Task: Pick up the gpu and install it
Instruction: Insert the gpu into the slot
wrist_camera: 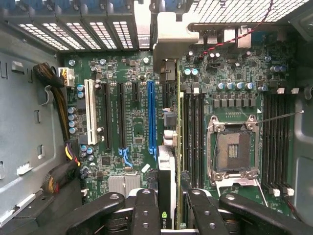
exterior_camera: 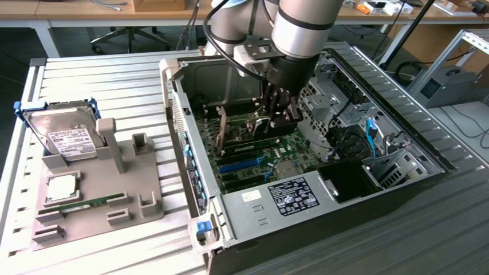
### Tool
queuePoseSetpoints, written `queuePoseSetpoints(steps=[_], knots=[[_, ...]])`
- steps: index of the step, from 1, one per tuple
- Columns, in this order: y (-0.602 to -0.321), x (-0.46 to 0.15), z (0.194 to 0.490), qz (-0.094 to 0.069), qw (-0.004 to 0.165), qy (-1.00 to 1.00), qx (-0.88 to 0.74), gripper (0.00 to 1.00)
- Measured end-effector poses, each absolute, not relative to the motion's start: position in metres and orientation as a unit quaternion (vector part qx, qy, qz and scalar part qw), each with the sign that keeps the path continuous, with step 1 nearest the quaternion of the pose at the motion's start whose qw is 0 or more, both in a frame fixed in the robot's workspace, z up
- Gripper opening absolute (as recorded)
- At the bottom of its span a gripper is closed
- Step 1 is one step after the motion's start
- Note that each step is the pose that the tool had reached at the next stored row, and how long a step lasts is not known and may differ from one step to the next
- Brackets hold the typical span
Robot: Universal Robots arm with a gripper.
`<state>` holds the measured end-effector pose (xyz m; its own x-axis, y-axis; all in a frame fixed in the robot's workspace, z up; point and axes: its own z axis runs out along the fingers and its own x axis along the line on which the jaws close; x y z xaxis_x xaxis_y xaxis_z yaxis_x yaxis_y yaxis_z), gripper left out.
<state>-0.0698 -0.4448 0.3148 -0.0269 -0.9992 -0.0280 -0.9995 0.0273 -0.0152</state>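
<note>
**Graphics card clamped, down inside the case**

From my end, the gripper (wrist_camera: 172, 196) is down inside the open computer case (exterior_camera: 192, 172), and its fingers (wrist_camera: 146, 210) are closed on the graphics card (wrist_camera: 167, 171). The card stands on edge between them, over the motherboard (wrist_camera: 137, 132). Its length runs out past the fingertips toward a grey metal bracket (wrist_camera: 171, 29) at the case wall. A long blue slot (wrist_camera: 150, 117) runs parallel just beside one finger. The bare processor socket (wrist_camera: 234, 149) sits off on the other finger's side, past some black memory slots (wrist_camera: 193, 132). I can't tell whether the card's bottom edge is touching a slot. Well away from the fingers, toward the exterior view's left, the hard drive (exterior_camera: 65, 134) and a green memory stick (exterior_camera: 80, 204) sit on the grey tray (exterior_camera: 145, 215).
</note>
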Motion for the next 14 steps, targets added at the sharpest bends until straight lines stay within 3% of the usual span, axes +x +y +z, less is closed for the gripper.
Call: queuePoseSetpoints(steps=[14], knots=[[-0.4498, -0.0725, 0.3081, 0.004, 0.015, 0.717, -0.697, 0.27]])
